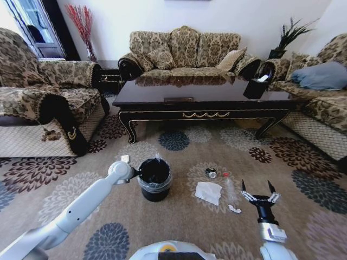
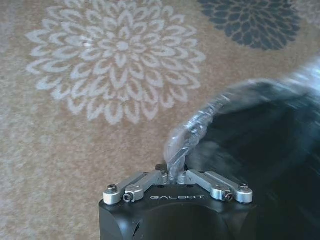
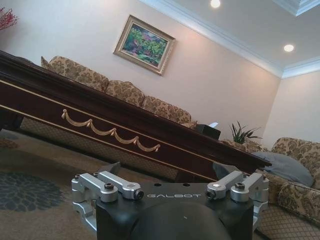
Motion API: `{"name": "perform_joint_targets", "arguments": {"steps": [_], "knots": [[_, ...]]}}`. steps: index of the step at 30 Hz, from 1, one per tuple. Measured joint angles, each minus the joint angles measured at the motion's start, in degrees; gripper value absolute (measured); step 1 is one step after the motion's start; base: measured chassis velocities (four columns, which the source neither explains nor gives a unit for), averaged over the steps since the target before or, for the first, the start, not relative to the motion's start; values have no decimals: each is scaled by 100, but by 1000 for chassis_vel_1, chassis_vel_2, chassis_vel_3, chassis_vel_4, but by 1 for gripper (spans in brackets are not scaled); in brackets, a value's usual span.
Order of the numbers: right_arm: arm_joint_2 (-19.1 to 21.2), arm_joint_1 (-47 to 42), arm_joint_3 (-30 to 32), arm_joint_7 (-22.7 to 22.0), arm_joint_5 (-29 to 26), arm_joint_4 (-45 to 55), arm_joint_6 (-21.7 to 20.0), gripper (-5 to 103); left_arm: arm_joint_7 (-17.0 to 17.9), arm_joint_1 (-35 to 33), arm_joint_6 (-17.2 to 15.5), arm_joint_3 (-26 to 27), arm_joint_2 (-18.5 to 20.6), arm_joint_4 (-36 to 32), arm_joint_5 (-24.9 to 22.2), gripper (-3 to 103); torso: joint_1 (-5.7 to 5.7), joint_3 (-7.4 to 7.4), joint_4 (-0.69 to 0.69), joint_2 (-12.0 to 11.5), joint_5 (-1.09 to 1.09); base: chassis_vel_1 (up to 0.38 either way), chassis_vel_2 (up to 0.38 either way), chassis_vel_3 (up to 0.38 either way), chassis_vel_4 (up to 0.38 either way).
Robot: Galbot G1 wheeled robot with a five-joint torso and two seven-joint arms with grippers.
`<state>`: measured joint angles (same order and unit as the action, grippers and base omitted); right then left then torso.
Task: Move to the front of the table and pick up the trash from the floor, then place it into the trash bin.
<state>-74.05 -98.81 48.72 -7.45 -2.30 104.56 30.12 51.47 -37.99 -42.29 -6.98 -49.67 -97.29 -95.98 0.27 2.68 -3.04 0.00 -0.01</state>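
— Where the left gripper [image 2: 175,175] meets the small round black trash bin [image 1: 154,179], pinched tight on the thin translucent plastic liner [image 2: 187,132] at the rim.
— And the right gripper [image 1: 259,195]?
— Splayed wide, empty, well above the beige flower-patterned carpet [image 1: 179,227], just beside the clear plastic bottle [image 1: 232,194]; flat crumpled white napkin [image 1: 208,192] and small silvery can [image 1: 211,173] between there and the bin.
— Obstacles?
— Long dark glossy coffee table [image 1: 206,105] beyond, open carpet between. Bottle hard to make out.

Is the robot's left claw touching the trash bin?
Touching. In the left wrist view the left claw is shut on the plastic bag folded over the trash bin rim.
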Motion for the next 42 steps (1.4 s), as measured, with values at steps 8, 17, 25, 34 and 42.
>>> {"name": "perform_joint_targets", "arguments": {"steps": [8,17,25,34,42], "knots": [[12,-32,20,-8,-13,-51,74,100,-13,-164,2,115,101,-25,16,2,0,0,0,0,-1,0,0,0,0],[190,-25,-109,-609,-101,-484,-422,100,-76,-312,3,201,521,-460,382,2,0,0,4,0,4,0,0,0,0],[633,96,-292,728,-706,-1468,-485,100,44,-209,6,159,1066,-1221,245,2,0,0,0,0,2,0,0,0,0],[1349,786,-530,1978,-1059,-2978,-133,100,98,-409,7,390,1358,-1613,15,2,0,-1,1,0,1,0,0,0,0],[1658,1344,-757,2741,-1127,-4375,349,100,83,-554,9,475,1437,-1725,-27,2,0,0,0,0,3,0,0,0,0]]}}
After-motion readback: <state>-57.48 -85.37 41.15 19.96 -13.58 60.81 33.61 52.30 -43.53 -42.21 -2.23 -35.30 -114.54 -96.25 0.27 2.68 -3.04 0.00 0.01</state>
